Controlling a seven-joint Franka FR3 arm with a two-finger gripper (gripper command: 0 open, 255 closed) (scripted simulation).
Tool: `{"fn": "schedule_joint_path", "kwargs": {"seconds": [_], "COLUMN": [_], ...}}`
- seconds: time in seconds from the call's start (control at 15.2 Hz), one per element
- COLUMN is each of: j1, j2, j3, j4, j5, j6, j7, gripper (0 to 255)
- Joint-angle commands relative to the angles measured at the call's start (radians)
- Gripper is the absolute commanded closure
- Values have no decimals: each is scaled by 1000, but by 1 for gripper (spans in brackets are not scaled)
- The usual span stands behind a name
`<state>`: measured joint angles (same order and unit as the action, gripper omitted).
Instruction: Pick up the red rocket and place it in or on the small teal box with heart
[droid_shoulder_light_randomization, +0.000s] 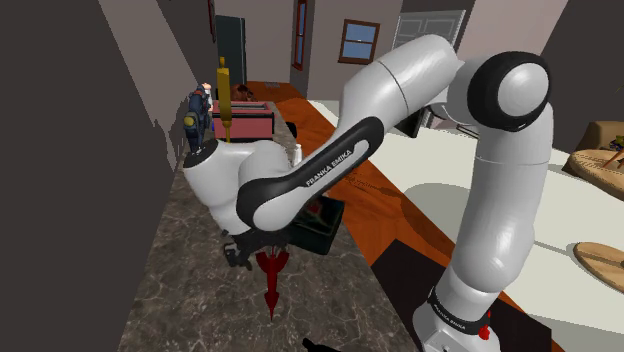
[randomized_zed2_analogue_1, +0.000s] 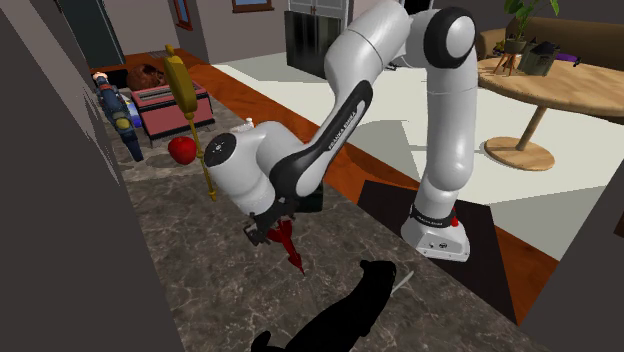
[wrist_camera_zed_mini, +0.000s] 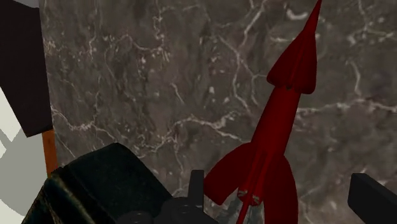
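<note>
The red rocket (droid_shoulder_light_randomization: 270, 282) (randomized_zed2_analogue_1: 287, 246) (wrist_camera_zed_mini: 280, 121) lies flat on the dark marble counter (droid_shoulder_light_randomization: 190, 280), nose pointing away from the hand. My black gripper (droid_shoulder_light_randomization: 262, 255) (randomized_zed2_analogue_1: 268, 230) (wrist_camera_zed_mini: 203, 198) hovers low over the rocket's finned tail, open. One finger (wrist_camera_zed_mini: 374, 198) stands well clear of the fins; the other is close beside the left fin, in front of the box. The small box (droid_shoulder_light_randomization: 326, 232) (wrist_camera_zed_mini: 95, 188) looks very dark green, almost black. It sits right beside the gripper, toward the counter's edge, partly covered by my forearm.
At the counter's far end stand a yellow upright tool (droid_shoulder_light_randomization: 223, 95) (randomized_zed2_analogue_1: 180, 85), a blue figure (droid_shoulder_light_randomization: 197, 115) (randomized_zed2_analogue_1: 115, 108), a maroon case (droid_shoulder_light_randomization: 250, 122) (randomized_zed2_analogue_1: 168, 105) and a red apple (randomized_zed2_analogue_1: 182, 150). A black animal figure (randomized_zed2_analogue_1: 340, 310) lies at the near end. A wall borders one side.
</note>
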<state>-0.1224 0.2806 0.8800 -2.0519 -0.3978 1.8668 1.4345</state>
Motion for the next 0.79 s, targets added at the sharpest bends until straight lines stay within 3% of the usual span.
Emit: {"fn": "schedule_joint_path", "kwargs": {"seconds": [0.0, 0.4, 0.73], "j1": [29, 25, 25], "j2": [62, 84, 87], "j3": [-26, -47, -49], "j4": [23, -34, -38], "j5": [-46, -79, -83], "j6": [-2, 68, 74], "j7": [54, 74, 76], "gripper": [0, 0, 0]}}
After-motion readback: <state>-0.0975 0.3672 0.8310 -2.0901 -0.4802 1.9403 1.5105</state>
